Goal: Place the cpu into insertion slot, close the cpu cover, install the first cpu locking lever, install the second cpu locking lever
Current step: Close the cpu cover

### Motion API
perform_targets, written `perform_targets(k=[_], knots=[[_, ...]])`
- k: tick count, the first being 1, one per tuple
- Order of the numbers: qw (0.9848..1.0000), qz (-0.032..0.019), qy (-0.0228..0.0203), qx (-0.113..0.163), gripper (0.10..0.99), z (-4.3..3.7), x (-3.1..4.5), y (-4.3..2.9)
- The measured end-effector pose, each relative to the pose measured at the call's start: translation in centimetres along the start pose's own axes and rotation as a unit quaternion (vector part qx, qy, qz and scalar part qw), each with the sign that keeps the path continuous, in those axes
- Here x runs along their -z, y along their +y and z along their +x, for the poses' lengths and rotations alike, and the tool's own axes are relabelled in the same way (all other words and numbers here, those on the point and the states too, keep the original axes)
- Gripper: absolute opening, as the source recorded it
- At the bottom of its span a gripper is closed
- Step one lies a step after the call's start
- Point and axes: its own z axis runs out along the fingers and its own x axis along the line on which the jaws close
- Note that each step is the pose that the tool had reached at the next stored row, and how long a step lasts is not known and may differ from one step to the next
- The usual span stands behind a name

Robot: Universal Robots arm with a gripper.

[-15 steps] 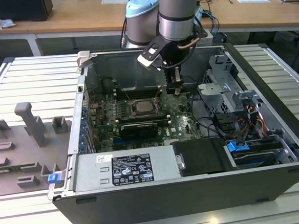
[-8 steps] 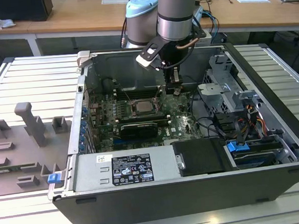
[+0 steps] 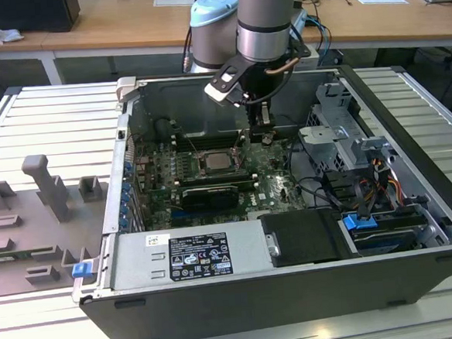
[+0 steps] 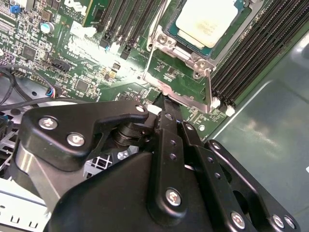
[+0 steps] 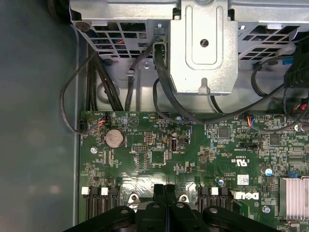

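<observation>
I'm seeing small silvery-grey square cpu [image 4: 207, 19] sitting in dark square insertion slot [image 4: 169, 33], with thin silvery cpu cover frame [image 4: 166, 44] standing open beside it. Black gripper [image 4: 164, 102] fingers are pressing together with nothing between, tips just beside socket corner. I'm not able to judge whether levers are latched.

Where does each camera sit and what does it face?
Exterior view: off the arm, above the open computer case, looking down inside; arm and gripper show.
First wrist view: on the wrist, facing the circuit board and metal cage; shut fingertips show.
Second wrist view: on the wrist, looking past the gripper at the cpu.
Shared: all three show circuit board and gripper.
</observation>
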Motion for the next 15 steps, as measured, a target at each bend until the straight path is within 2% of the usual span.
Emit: perform_targets(k=[15], knots=[[1.0000,0.0000,0.0000,0.000,0.106,0.00,0.02,-0.37]])
